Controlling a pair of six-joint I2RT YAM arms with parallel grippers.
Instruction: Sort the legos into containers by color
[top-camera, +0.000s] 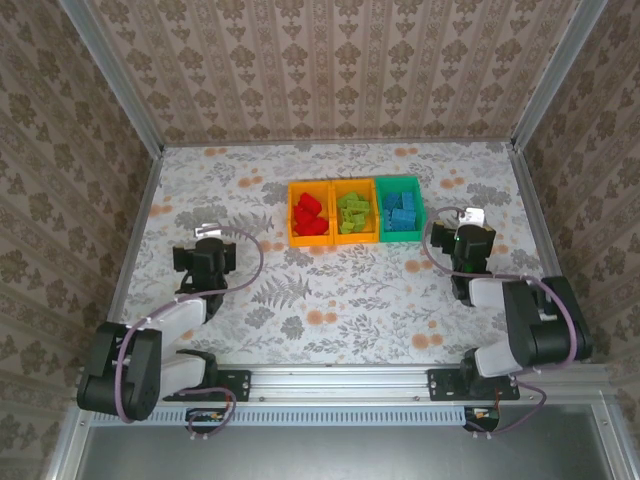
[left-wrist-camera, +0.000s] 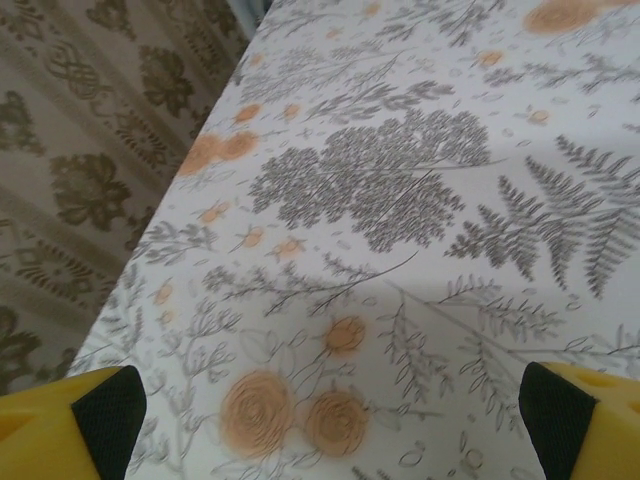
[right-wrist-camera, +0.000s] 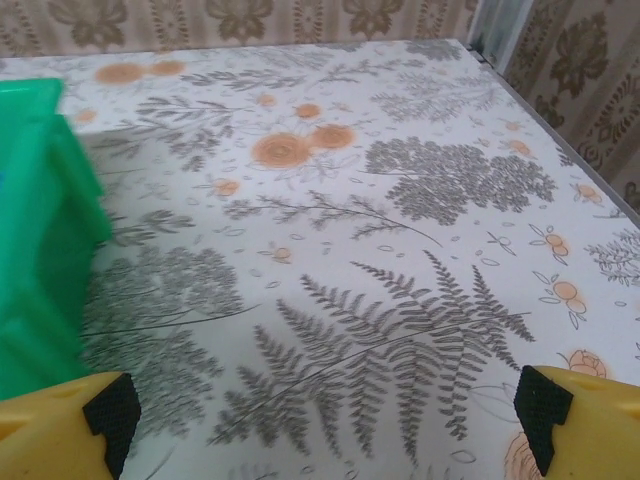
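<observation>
With the legos (top-camera: 352, 213) seen sorted by colour inside the containers (top-camera: 310, 241) on the worktop (top-camera: 330, 290), the left fingers (top-camera: 207, 231) and right fingers (top-camera: 470, 214) are held wide apart and empty, and are best parked clear

I see red legos (top-camera: 309, 215) in one orange bin (top-camera: 291, 222), lime legos (top-camera: 352, 213) in the other orange bin (top-camera: 355, 183), and blue legos (top-camera: 401, 212) in a green bin (top-camera: 421, 212). The table (top-camera: 330, 290) has grey ferns and orange roses.

black joint housings, pale grey links, mauve cables looped along left arm (top-camera: 180, 318) and right arm (top-camera: 530, 325) — left hand (left-wrist-camera: 325, 410) fingers (left-wrist-camera: 40, 440) yellow, pads (left-wrist-camera: 108, 410) black.
</observation>
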